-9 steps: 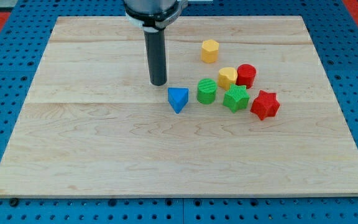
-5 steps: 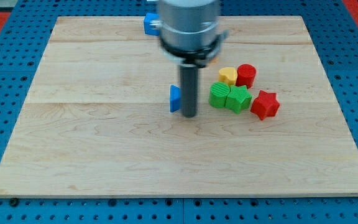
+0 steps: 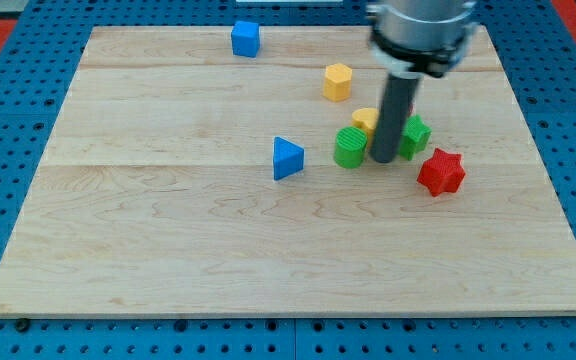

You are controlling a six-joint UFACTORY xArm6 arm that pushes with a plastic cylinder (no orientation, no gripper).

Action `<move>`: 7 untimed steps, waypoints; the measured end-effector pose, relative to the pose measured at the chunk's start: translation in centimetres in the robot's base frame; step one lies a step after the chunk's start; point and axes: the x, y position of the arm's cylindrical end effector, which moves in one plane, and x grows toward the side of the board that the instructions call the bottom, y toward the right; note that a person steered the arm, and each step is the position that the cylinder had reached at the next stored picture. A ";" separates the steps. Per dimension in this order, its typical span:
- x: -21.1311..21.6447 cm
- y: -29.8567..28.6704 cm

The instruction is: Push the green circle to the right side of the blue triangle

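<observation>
The blue triangle (image 3: pixel 287 158) lies near the board's middle. The green circle (image 3: pixel 349 147) stands to its right, a gap apart. My tip (image 3: pixel 383 159) is down on the board just right of the green circle, touching or nearly touching it. The rod hides part of a second green block (image 3: pixel 415 133) and a yellow block (image 3: pixel 365 118) behind it.
A red star (image 3: pixel 440 171) lies right of my tip. A yellow hexagon block (image 3: pixel 337 81) sits above the cluster. A blue cube (image 3: pixel 246 38) stands near the board's top edge (image 3: pixel 168 29). The red cylinder seen earlier is hidden.
My tip has moved right, from beside the blue triangle to between the green circle and the other green block. The second green block and the red star have shifted right.
</observation>
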 end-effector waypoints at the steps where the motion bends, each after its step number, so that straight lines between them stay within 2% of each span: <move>1: 0.7 -7.1; 2: -1.1 -6.8; 3: -6.3 -8.6; 4: -6.7 -13.1; 5: -3.4 -12.5; 6: -9.3 -13.2; 7: -9.6 -9.6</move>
